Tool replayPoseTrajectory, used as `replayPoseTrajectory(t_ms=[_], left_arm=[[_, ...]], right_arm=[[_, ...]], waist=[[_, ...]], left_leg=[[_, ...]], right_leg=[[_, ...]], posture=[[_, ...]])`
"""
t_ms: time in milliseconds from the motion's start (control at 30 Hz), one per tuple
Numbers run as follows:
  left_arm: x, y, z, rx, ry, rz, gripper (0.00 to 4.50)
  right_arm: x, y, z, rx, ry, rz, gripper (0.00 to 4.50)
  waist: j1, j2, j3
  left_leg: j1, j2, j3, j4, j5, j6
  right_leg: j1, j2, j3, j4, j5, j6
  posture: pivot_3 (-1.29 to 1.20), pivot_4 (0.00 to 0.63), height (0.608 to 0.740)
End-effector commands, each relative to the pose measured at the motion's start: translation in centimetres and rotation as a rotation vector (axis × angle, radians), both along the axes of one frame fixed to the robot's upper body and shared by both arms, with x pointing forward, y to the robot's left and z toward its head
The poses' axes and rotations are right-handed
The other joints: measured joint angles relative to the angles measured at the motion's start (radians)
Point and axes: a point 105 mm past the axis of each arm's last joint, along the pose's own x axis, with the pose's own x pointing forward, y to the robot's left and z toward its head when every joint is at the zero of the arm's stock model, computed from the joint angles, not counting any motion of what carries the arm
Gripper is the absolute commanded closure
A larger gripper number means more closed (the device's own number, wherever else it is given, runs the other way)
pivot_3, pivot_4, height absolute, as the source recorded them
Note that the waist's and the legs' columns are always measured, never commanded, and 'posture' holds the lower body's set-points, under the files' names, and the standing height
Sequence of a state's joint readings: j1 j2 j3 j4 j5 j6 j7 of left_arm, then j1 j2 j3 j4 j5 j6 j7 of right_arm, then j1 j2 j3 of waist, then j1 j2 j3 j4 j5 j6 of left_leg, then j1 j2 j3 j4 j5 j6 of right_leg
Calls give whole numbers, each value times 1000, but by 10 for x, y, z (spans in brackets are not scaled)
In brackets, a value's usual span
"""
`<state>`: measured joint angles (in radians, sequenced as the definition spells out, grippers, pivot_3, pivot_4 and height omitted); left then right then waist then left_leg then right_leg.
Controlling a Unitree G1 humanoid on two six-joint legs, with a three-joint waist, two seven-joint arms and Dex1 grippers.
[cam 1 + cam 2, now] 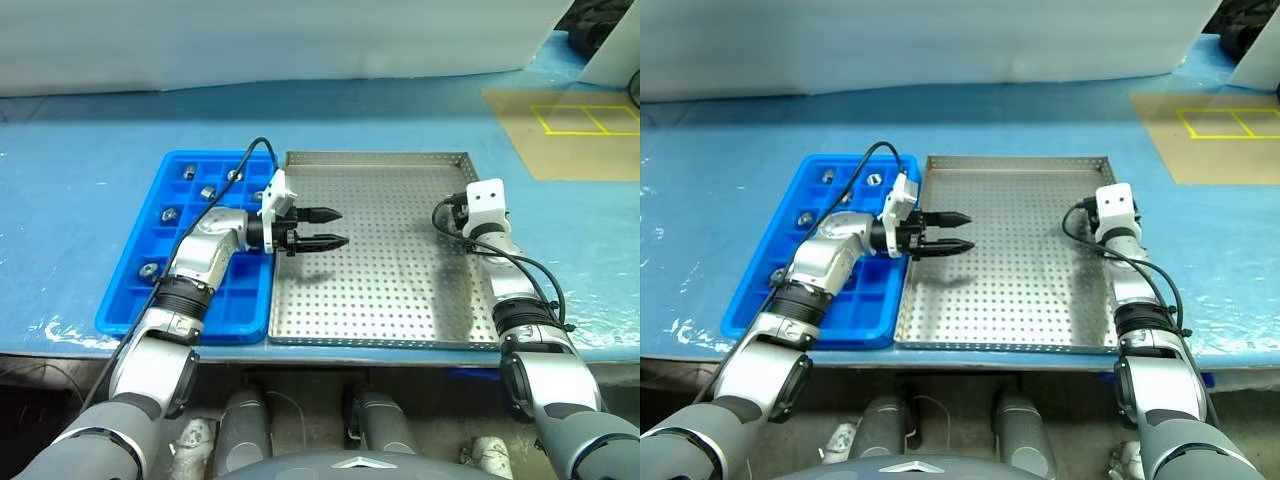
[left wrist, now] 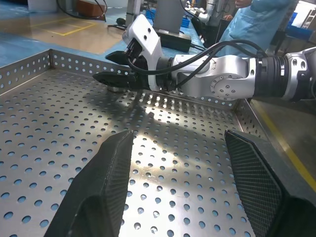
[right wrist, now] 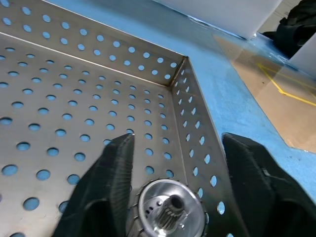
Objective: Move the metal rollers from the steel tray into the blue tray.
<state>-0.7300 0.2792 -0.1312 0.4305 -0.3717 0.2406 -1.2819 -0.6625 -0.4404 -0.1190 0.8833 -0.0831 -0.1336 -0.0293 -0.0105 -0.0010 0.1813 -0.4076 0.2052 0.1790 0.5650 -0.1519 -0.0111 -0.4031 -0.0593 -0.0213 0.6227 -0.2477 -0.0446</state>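
1. Right wrist view: you see one roller [image 3: 170, 210] at bottom centre, between the right gripper [image 3: 175, 163]'s parted fingers, seemingly ungripped, in the steel tray [image 3: 74, 89].
2. Left gripper [image 1: 325, 228] hangs empty, parted, farther off.

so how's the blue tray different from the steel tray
The blue tray is plastic, split into square compartments, and holds several rollers. The steel tray is wider, one open perforated floor, with a roller by its right wall. Both are rectangular, low-rimmed and sit side by side.
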Motion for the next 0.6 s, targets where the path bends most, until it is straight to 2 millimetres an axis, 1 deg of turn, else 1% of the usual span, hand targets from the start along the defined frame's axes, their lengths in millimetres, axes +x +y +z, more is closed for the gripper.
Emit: replayPoseTrajectory(t_ms=[33,200,300,367,533,600], left_arm=[[-1,1,10,-13,-37,-4,1391],[-1,3,10,-10,-37,0,1391],[0,4,10,-10,-37,4,1391],[0,4,10,-11,-38,6,1391],[0,4,10,-12,-38,8,1391],[0,4,10,-12,-37,10,1391]], right_arm=[[-1,-12,3,28,-2,-46,202],[-1,-8,2,56,-14,-31,202],[0,-4,10,40,-49,-18,202],[1,-3,34,-49,-135,-21,202],[2,8,67,-131,-248,3,202],[2,15,82,-119,-298,22,202]], waist=[[-2,0,0],[-1,0,0],[-1,0,0],[-1,0,0],[-2,1,0],[-3,1,0]], left_leg=[[0,0,0,0,0,1],[1,1,0,-1,0,0],[1,1,0,0,0,0],[1,1,0,0,0,-1],[1,1,0,0,1,-1],[2,1,0,0,1,-1]], right_leg=[[0,0,0,0,0,0],[0,0,-1,0,0,1],[0,0,-1,0,0,1],[0,0,-1,0,0,1],[0,1,-1,1,0,1],[0,1,-1,1,1,1]], posture=[[-283,150,740],[-280,150,740],[-275,150,740],[-273,150,740],[-267,150,740],[-264,150,740]])
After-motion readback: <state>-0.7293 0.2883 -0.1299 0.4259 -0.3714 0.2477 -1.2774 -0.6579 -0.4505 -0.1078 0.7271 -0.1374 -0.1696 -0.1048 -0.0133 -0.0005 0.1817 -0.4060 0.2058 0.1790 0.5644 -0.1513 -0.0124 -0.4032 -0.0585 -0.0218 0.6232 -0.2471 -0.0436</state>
